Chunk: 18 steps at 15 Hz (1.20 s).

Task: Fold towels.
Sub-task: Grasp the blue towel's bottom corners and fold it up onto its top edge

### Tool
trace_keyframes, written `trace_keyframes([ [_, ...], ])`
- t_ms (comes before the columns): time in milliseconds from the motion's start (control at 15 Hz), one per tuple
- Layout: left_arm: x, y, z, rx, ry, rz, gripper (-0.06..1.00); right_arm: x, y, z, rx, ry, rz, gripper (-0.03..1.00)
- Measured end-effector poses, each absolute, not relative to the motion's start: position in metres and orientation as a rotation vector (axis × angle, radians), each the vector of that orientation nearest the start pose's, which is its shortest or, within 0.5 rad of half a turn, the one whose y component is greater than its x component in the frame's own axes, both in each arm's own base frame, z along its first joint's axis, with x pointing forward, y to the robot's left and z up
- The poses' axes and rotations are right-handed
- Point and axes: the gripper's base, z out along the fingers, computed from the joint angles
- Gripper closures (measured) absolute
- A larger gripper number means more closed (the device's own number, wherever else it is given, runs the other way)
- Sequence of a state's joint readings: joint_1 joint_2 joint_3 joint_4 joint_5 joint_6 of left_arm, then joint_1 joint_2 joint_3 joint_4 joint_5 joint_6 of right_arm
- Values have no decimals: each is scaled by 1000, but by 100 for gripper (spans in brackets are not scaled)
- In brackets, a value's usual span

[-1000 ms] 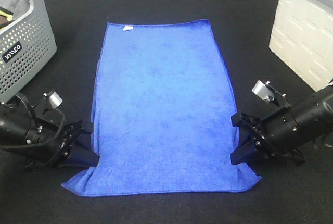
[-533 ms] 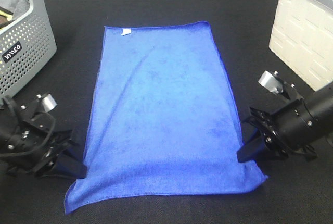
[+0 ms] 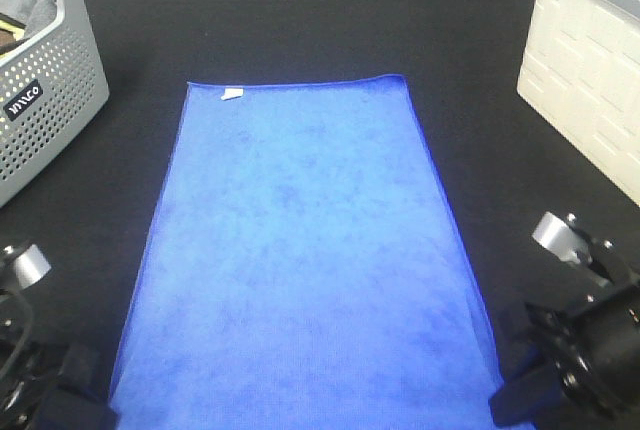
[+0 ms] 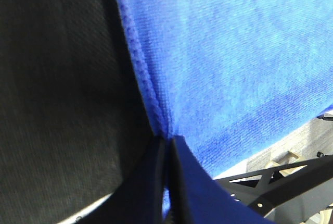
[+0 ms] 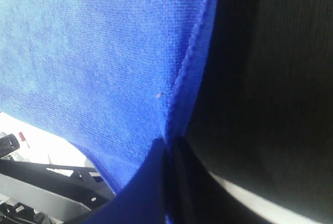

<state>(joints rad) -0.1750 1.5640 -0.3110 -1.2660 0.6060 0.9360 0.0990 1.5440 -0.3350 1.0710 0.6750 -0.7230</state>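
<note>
Now pinching the blue towel [image 3: 300, 250] at both near corners. Squeezing the left fingers [image 4: 143, 193] tight shut on the hem at the near left corner, with no gap showing between them. Squeezing the right fingers [image 5: 143, 187] tight shut on the hem at the near right corner, just the same.

Lying flat down the middle of the black desk [image 3: 300, 10], with the long way running from the near edge to the far edge. Showing a small white tag [image 3: 231, 94] at the far left corner of the cloth. Sitting well apart from the grey basket [image 3: 50, 100] at the far left corner of the desk and from the white box [image 3: 590, 70] along the right edge.

Stretching away from both sets of fingers toward the far edge, so probably needing a lift and a carry straight that way, to bring the near end over the far end. Standing about equally near, one arm on each side, so probably needing both to go together and level. Maybe ending up crooked if going faster on one side.
</note>
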Motion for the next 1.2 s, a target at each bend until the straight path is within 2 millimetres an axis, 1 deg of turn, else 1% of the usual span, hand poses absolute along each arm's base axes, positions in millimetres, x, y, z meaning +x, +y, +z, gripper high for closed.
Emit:
trace_keyframes([
  [133, 159, -78, 116, -47, 2899, -910, 94, 156, 66, 118, 154, 3002, 910, 97],
  [200, 160, -78, 116, -73, 2889, -903, 94, 158, 66, 120, 130, 2986, 906, 97],
  [333, 167, -76, 117, -132, 2854, -866, 94, 173, 67, 127, 80, 2936, 898, 97],
  [400, 176, -78, 122, -127, 2822, -864, 94, 185, 69, 134, 52, 2896, 890, 97],
  [533, 201, -79, 136, -145, 2737, -829, 94, 215, 72, 155, -1, 2790, 878, 97],
  [600, 219, -80, 146, -150, 2685, -801, 94, 232, 73, 165, -36, 2746, 863, 97],
  [733, 254, -84, 163, -114, 2618, -776, 94, 274, 77, 181, -77, 2700, 846, 97],
  [933, 309, -91, 177, -58, 2570, -725, 94, 336, 82, 191, -117, 2689, 814, 97],
  [1000, 337, -94, 178, -50, 2554, -683, 94, 368, 85, 197, -120, 2666, 807, 97],
  [1067, 355, -95, 179, -52, 2540, -665, 94, 387, 88, 196, -128, 2664, 808, 97],
  [1133, 355, -95, 179, -52, 2540, -665, 94, 387, 88, 196, -128, 2664, 808, 97],
  [1200, 374, -98, 181, -43, 2520, -651, 94, 405, 90, 197, -137, 2650, 808, 97],
])
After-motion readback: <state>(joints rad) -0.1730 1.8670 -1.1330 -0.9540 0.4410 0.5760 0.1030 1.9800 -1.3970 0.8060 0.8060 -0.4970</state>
